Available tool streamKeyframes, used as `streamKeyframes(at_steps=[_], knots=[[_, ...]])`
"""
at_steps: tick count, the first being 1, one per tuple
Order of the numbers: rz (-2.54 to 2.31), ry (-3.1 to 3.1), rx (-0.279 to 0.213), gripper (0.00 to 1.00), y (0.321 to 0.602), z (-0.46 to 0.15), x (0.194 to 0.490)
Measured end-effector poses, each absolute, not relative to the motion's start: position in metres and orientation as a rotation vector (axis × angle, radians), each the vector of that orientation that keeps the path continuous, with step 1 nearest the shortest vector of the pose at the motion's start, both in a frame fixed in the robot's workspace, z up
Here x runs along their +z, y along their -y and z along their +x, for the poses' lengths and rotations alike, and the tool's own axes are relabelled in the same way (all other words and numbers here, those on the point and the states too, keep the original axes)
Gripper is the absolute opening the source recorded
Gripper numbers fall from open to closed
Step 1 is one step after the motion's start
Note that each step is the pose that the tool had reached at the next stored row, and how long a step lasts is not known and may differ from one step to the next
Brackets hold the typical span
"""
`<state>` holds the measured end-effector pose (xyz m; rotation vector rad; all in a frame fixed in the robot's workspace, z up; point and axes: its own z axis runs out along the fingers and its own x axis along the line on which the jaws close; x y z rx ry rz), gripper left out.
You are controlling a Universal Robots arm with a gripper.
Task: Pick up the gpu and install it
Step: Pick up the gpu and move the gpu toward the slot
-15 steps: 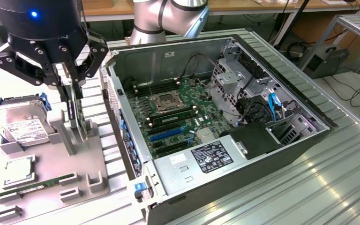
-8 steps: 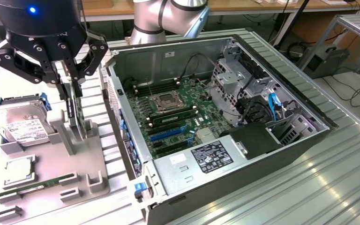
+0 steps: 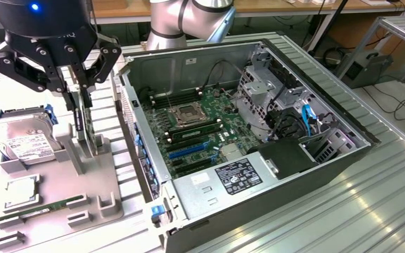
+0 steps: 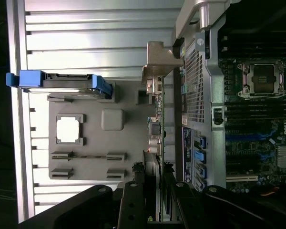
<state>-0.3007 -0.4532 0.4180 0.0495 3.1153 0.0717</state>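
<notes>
In the exterior view the claw (image 3: 80, 95) looms closest, in the upper left of the frame. Its two fingers stand partway closed, one on each flat face of the gpu (image 3: 83, 120), so it looks pinched on the card's upper edge. The gpu stands on edge, its lower end at the slot of the grey parts stand (image 3: 69, 174) on the table (image 3: 371, 211). I cannot tell whether it has cleared that slot. On the same stand sit a hard drive (image 3: 19, 139), a processor (image 3: 21, 190) and a memory stick (image 3: 40, 208). At the centre and right of the frame the computer case (image 3: 343, 153) lies open on its side. The blue expansion slots (image 3: 188, 150) on its motherboard (image 3: 195, 124) hold no card.

In the wrist view the claw (image 4: 156, 193) is again nearest. The gpu (image 4: 158, 124) is seen edge-on, running out from between the dark fingers, with its silver bracket (image 4: 159, 59) at the far end. It hangs over the edge of the stand (image 4: 112, 143), just beside the case wall (image 4: 214, 95).

By my reading the grasp is made. The carry over to the case and the seating in a slot are not yet done.
</notes>
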Motion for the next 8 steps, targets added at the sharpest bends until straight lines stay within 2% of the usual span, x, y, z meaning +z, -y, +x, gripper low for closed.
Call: streamKeyframes(at_steps=[8], knots=[[0.049,-3.115,0.072,0.26,0.4532,-0.3007,0.4226]])
